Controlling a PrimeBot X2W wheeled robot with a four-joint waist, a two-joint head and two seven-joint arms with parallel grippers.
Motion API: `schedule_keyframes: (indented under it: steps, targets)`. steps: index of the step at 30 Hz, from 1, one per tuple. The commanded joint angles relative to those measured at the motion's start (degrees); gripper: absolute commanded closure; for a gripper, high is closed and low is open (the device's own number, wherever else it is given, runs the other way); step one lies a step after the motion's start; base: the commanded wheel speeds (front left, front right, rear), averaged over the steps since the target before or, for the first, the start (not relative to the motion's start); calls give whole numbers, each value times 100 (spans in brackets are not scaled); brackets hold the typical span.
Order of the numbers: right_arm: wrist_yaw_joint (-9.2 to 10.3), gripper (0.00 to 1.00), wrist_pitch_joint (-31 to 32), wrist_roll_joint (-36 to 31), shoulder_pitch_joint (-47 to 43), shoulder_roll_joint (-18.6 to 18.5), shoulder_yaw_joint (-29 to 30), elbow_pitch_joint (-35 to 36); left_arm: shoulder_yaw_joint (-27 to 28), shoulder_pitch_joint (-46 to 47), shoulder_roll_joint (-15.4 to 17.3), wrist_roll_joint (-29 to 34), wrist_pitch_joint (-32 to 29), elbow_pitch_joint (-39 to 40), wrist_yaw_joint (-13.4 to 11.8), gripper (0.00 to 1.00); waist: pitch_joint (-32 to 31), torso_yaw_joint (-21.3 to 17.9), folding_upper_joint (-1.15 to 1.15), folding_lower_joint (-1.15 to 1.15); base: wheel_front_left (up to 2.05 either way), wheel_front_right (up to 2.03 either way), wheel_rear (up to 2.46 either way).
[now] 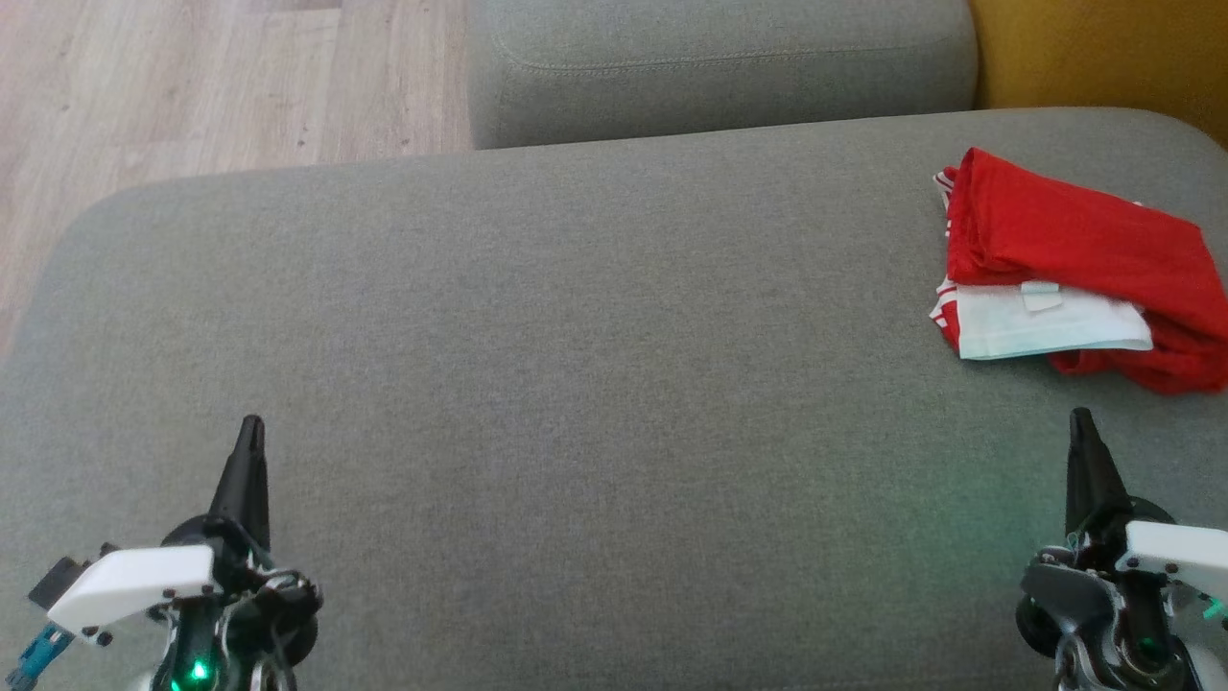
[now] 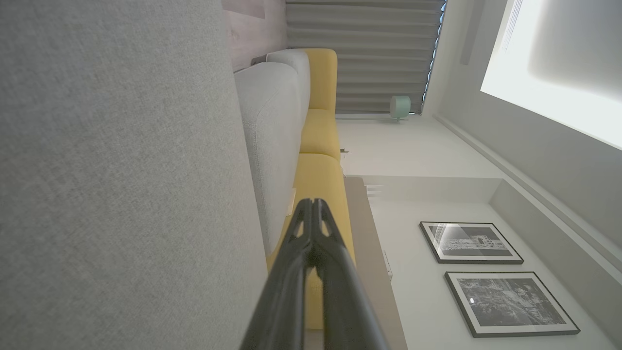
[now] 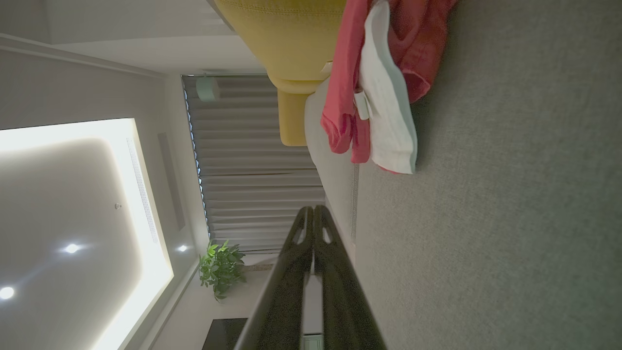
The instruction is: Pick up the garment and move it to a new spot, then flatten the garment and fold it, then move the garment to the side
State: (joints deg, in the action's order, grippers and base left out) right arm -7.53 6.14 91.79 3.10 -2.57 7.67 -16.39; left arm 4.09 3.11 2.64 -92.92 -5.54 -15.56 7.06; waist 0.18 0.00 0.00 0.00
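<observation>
Head view, lower left: left gripper (image 1: pixel 251 427), fingers pressed together, gripping nothing, tip pointing up the frame over the grey seat (image 1: pixel 576 336). Upper left: wood floor (image 1: pixel 192 77). Top middle: grey cushion (image 1: pixel 720 67). Upper right: red and white garment (image 1: pixel 1074 250), folded into a rough bundle, lying on the seat at the frame's right edge, white panel at the front. Top right corner: yellow cushion (image 1: pixel 1103 48). Lower right: right gripper (image 1: pixel 1081 417), likewise closed tight and empty, below the garment and apart from it. Left wrist view: closed fingers against grey and yellow upholstery. Right wrist view: garment at upper middle, beyond the closed fingertips, untouched.
</observation>
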Motion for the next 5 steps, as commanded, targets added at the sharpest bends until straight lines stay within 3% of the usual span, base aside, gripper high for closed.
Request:
schedule_keyframes:
  steps: [1,5]
  targets:
    - [4,100,35,38,309,-31,-116,236,195,304,61,36,-56,153,43,100,0,0,0,0,0,0,0]
    - [4,100,35,39,309,-31,-116,236,198,304,59,38,-58,153,43,100,0,0,0,0,0,0,0]
